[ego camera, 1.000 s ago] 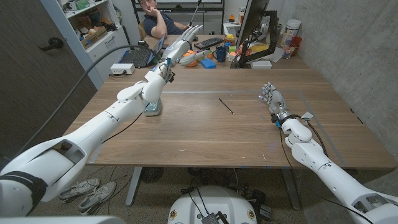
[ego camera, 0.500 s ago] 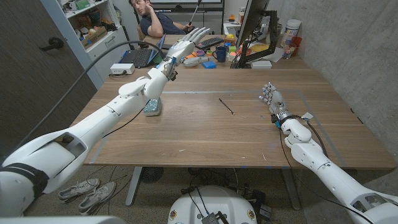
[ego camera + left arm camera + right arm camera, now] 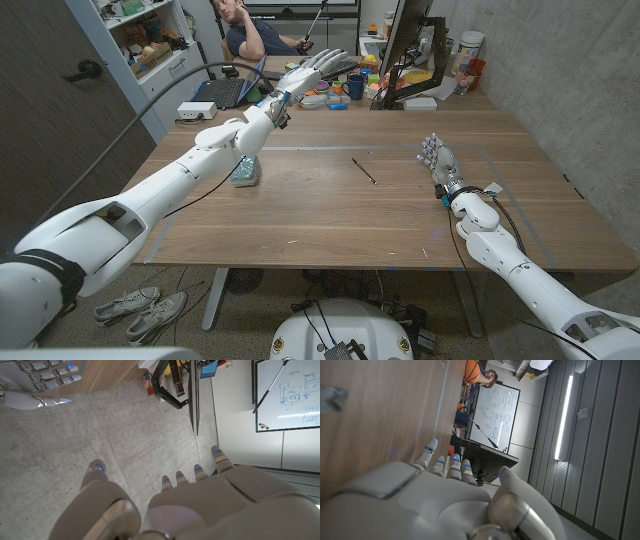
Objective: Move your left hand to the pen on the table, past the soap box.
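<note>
**Two hands wide, pen untouched mid-table**

One soap box (image 3: 245,173) lies left of centre on the table (image 3: 330,215), under the left forearm. The left hand (image 3: 308,72) reaches into the upper middle of the frame, raised, fingers spread, holding nothing. The pen (image 3: 364,170) lies bare near centre. At right, the right hand (image 3: 437,156) hovers above the table, fingers apart, holding nothing.
</note>
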You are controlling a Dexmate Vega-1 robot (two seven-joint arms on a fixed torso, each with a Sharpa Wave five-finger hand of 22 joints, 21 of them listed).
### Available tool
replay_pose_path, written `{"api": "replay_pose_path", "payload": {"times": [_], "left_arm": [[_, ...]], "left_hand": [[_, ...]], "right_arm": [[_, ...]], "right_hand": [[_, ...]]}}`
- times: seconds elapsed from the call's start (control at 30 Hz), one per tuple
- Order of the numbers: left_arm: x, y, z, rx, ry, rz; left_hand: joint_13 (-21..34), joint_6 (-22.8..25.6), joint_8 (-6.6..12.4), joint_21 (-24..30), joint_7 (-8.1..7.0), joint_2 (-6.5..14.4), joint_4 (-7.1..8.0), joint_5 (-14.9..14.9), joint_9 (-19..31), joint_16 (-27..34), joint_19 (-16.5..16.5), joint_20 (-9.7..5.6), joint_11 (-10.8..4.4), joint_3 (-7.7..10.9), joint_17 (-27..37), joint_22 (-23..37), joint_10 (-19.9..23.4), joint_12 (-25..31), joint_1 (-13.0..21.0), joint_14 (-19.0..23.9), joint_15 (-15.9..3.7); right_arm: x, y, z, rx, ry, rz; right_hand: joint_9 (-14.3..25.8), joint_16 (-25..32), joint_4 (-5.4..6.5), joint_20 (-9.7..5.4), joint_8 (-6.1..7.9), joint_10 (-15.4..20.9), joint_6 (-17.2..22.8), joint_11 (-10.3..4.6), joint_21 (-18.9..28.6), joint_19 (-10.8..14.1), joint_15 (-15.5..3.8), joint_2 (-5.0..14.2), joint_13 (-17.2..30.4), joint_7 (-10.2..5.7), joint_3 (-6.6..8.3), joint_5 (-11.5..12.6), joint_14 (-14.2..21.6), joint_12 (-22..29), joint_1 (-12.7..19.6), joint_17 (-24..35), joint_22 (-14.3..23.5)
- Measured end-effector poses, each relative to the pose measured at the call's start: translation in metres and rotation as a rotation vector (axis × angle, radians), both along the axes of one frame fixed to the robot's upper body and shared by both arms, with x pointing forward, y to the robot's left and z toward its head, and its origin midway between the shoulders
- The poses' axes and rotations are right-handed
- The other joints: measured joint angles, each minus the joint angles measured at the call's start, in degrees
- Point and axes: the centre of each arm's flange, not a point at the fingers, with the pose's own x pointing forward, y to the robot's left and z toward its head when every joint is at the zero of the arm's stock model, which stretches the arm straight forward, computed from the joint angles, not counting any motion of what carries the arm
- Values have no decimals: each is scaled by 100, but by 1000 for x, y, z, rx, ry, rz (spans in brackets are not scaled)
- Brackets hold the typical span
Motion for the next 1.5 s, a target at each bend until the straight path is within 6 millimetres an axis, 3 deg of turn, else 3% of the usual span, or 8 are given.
{"api": "replay_pose_path", "payload": {"times": [1.0,1.5], "left_arm": [[12,-48,-18,203,131,-40],[17,-64,-29,307,169,3]], "left_hand": [[0,0,22,25,0,-14,0,0,-1,42,135,-8,40,-192,0,0,0,45,120,1,-42],[-1,0,62,25,0,-9,-7,0,-1,82,201,-25,40,-308,-15,1,0,102,231,19,-208]], "right_arm": [[-4,-2,-4,-3,-5,-3],[-5,-5,-4,-2,-10,-2]], "right_hand": [[0,0,0,21,0,0,0,0,-44,22,0,-44,30,0,-95,0,0,0,-107,-1,-1],[0,-45,23,21,0,0,-31,-1,-97,21,0,-67,29,31,-118,0,0,0,-131,-2,-1]]}}
